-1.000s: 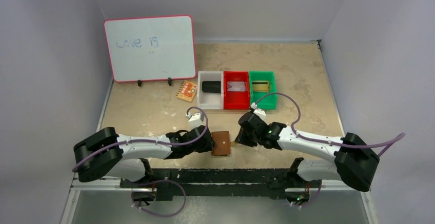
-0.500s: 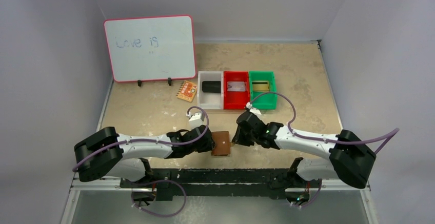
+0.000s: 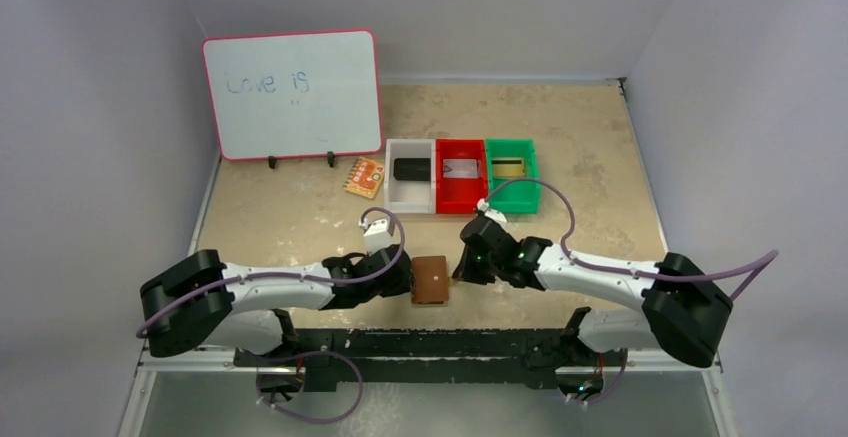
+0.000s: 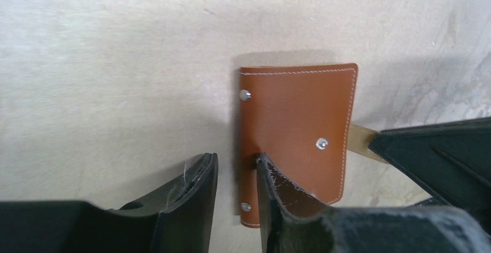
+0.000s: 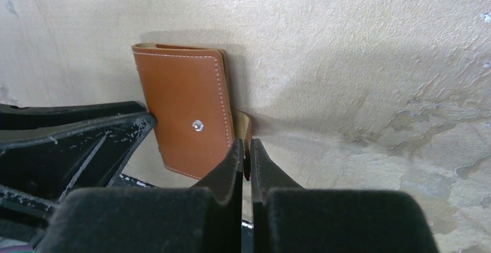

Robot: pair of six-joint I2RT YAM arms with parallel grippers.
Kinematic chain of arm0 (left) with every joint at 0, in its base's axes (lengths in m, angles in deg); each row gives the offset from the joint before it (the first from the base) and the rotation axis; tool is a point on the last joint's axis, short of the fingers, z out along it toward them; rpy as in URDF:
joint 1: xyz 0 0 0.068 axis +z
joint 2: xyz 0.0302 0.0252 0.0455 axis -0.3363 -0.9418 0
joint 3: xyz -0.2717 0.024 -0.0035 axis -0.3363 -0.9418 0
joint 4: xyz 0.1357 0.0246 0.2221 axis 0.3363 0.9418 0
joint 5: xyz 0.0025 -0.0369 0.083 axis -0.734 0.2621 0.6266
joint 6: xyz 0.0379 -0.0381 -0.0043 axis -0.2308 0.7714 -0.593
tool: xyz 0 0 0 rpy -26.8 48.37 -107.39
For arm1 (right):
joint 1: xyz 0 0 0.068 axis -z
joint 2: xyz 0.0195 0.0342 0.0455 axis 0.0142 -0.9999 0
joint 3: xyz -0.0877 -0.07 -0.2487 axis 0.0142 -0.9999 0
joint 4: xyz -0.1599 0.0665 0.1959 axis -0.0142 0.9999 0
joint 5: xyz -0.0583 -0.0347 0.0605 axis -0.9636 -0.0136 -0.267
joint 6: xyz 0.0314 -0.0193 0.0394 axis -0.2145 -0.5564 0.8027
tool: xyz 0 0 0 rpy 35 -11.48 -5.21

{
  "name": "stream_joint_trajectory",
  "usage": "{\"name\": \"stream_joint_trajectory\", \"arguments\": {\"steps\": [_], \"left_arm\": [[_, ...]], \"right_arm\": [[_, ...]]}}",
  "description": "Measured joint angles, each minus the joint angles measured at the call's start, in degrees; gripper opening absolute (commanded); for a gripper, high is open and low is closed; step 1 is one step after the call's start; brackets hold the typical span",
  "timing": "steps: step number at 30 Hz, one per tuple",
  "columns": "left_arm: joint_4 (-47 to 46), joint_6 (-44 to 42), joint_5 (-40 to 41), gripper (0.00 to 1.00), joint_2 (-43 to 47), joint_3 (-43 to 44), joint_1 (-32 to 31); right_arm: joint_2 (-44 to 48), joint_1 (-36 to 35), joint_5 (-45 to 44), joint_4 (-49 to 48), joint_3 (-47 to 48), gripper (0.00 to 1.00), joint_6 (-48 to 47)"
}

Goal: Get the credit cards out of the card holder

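While whiteboard [image 3: 292, 92] reads "love is", right hand [image 5: 245, 146] pinches card holder [image 5: 182, 105]; left hand [image 4: 236, 160] half-open.

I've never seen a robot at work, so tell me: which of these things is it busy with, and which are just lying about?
Part of the job: brown card holder; left pincer, open at its edge; right pincer, shut on its pale tab.
Just lying about: whiteboard; orange patterned notebook; white bin; red bin; green bin.
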Motion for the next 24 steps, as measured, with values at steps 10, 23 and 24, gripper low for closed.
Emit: {"name": "stream_joint_trajectory", "arguments": {"steps": [10, 23, 24], "left_arm": [[12.28, 1.84, 12.59, 0.84, 15.45, 0.74, 0.02], [23.63, 6.82, 24.5, 0.89, 30.88, 2.47, 0.02], [24.04, 6.95, 24.48, 0.89, 30.97, 2.62, 0.02]], "right_arm": [[7.28, 0.0, -1.29, 3.85, 3.69, 0.0, 0.0], [12.66, -0.02, -4.87, 8.57, 10.6, 0.0, 0.04], [13.2, -0.02, -5.4, 8.59, 10.95, 0.0, 0.04]]}}
